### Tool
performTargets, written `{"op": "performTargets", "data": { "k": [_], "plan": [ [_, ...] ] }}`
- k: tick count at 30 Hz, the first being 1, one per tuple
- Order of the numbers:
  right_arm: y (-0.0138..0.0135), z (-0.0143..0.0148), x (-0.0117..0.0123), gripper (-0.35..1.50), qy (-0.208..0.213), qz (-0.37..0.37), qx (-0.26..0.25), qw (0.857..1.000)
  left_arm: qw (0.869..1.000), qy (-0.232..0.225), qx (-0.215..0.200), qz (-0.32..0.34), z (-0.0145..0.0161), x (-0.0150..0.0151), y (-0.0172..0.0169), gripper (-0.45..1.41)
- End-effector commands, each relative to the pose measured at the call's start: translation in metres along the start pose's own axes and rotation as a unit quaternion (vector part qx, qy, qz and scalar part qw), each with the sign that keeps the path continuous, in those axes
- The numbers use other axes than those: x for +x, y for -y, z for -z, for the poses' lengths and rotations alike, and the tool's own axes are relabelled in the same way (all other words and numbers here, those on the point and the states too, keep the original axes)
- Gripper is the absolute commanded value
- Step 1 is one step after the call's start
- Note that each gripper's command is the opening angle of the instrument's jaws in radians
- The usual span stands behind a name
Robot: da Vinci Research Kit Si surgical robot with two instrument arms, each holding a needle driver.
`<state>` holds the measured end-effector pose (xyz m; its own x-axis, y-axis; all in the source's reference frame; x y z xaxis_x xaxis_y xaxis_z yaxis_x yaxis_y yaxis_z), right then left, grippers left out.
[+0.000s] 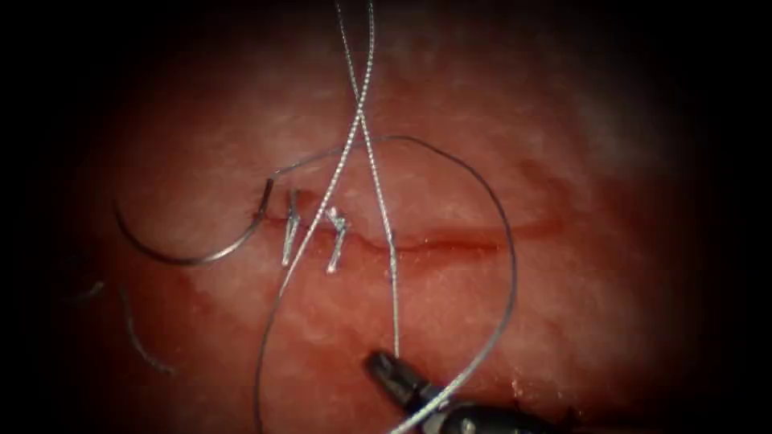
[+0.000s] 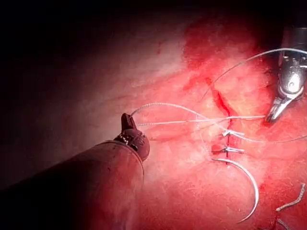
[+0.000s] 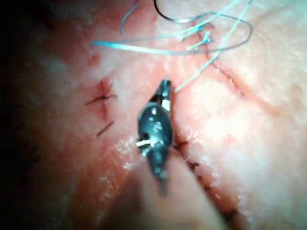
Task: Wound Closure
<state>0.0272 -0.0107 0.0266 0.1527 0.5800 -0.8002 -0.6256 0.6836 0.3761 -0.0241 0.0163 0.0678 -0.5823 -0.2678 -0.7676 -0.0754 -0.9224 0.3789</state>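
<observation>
The curved needle (image 1: 189, 259) lies loose on the tissue (image 1: 563, 281) at the left end of the cut (image 1: 450, 239), held by neither tool. From its blunt end the thread (image 1: 503, 233) arcs wide to the right and down. Two braided strands (image 1: 359, 112) cross above the cut and rise out of view. My right tool (image 1: 384, 367) is below the cut, shut on the lower end of one strand. In the left wrist view my left tool (image 2: 127, 120) is shut on the thread, with both strands (image 2: 192, 120) running to it. The needle (image 2: 249, 184) also appears there.
Two finished stitches (image 1: 289, 235) (image 1: 336, 239) cross the cut's left part. Cut ends of thread (image 1: 141, 337) lie on the tissue at the lower left. Red fluid lines the cut. The right wrist view shows dark marks (image 3: 100, 98) beside the right tool (image 3: 164, 88).
</observation>
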Motion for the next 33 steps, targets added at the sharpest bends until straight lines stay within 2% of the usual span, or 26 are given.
{"op": "performTargets", "data": {
  "k": [1,8,17,18,19,22,24,27,31,33],
  "plan": [
    [0.0019,0.0003,-0.0016,-0.35,0.004,0.001,0.007,1.0,1.0,0.001,-0.001,0.001,-0.0005,-0.0001,-0.0008,-0.45],
    [0.0026,0.0006,-0.0016,-0.35,0.007,0.002,0.011,1.0,1.0,0.003,0.002,0.001,-0.0005,0.0,-0.0011,-0.45],
    [0.0022,0.0005,-0.0004,-0.35,-0.011,-0.004,0.01,1.0,0.997,-0.072,-0.026,-0.003,0.0006,0.002,-0.0035,-0.45],
    [0.0021,0.0006,-0.0001,0.0,-0.017,-0.006,0.011,1.0,0.996,-0.083,-0.031,0.002,0.0008,0.0023,-0.0039,-0.45],
    [0.0021,0.0007,0.0002,0.19,-0.02,-0.001,0.015,1.0,0.995,-0.094,-0.035,0.008,0.001,0.0027,-0.0042,-0.45],
    [0.0022,0.0011,0.0011,0.66,-0.019,0.005,0.026,0.999,0.989,-0.136,-0.055,0.021,0.0016,0.0041,-0.0051,-0.45],
    [0.0021,0.0013,0.0022,0.89,-0.019,0.01,0.036,0.999,0.985,-0.158,-0.066,0.033,0.002,0.0049,-0.0054,-0.45],
    [0.0015,0.002,0.0039,1.01,-0.018,0.021,0.052,0.998,0.975,-0.2,-0.079,0.052,0.0028,0.0063,-0.006,-0.45],
    [0.0,0.0024,0.0059,1.01,-0.018,0.035,0.082,0.996,0.96,-0.253,-0.084,0.084,0.0038,0.0078,-0.0063,-0.45],
    [-0.0013,0.0022,0.0068,0.91,-0.02,0.041,0.106,0.993,0.947,-0.294,-0.079,0.101,0.0046,0.0087,-0.0061,-0.45]
  ]
}}
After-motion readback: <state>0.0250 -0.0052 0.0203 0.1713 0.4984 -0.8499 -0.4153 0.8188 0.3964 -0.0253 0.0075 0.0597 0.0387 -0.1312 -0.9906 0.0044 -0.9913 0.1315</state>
